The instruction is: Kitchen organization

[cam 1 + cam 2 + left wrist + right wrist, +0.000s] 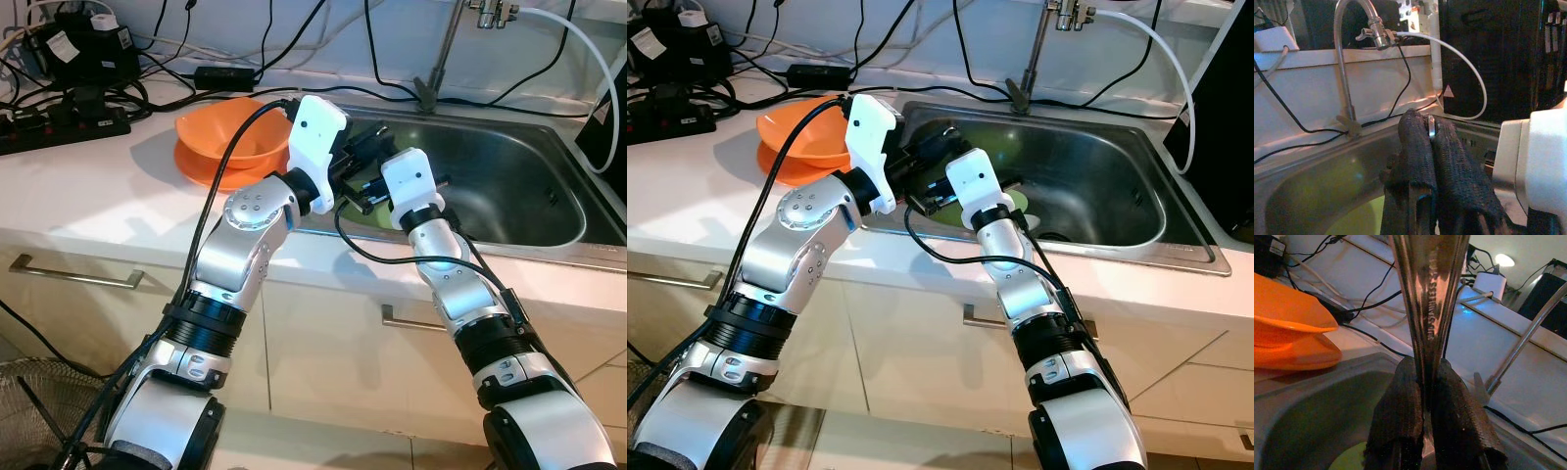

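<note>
Both jaws pinch metal cutlery (1431,308) over the sink (529,186).

The metal utensil (1431,298) clamped in the right gripper (1425,382) runs off the wrist picture's top edge, so its working end is unseen; the stamped lettering on its handle is partly legible; the green plate (1017,204) in the sink (1136,235) lies mostly behind both wrists; the left gripper (1431,128) pinches a thin metal sliver, possibly the same utensil; the faucet (446,49) is cut off at the top edge.
</note>
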